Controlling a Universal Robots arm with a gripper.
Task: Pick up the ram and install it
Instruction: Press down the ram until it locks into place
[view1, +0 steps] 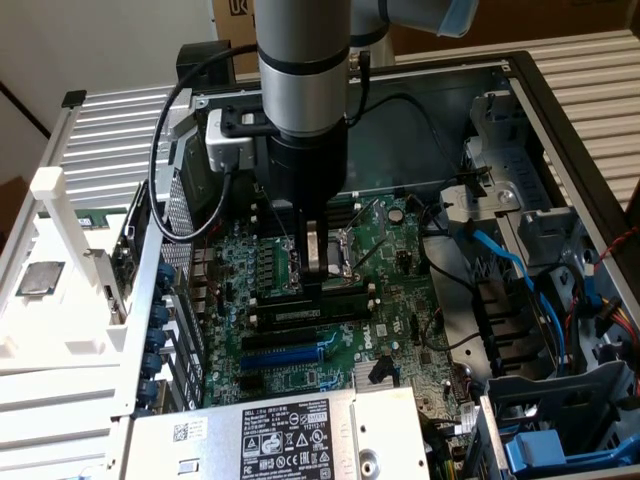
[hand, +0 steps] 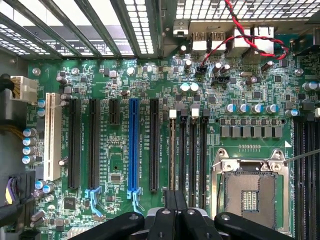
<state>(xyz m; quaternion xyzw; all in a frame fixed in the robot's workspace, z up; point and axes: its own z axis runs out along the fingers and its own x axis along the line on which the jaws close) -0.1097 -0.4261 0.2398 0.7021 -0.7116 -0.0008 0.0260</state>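
My gripper (view1: 318, 268) hangs low inside the open computer case, over the motherboard (view1: 385, 235) beside the CPU socket (hand: 250, 192). Its two dark fingers (hand: 176, 200) are pressed together with nothing between them. The ram (hand: 172, 155) shows edge-on as a thin green strip standing in the memory slot nearest the black expansion slots. In the exterior view the ram (view1: 305, 313) is a long stick with a pale label, just in front of the fingers. The fingertips sit over the middle of the ram; I cannot tell whether they touch it.
Beside the ram lie empty black memory slots (hand: 192, 155), then a blue expansion slot (hand: 133, 145). Blue and black cables (view1: 500, 265) and drive bays fill the exterior view's right. The power supply (view1: 290, 435) sits at the front, with a white rack (view1: 50, 250) outside at the left.
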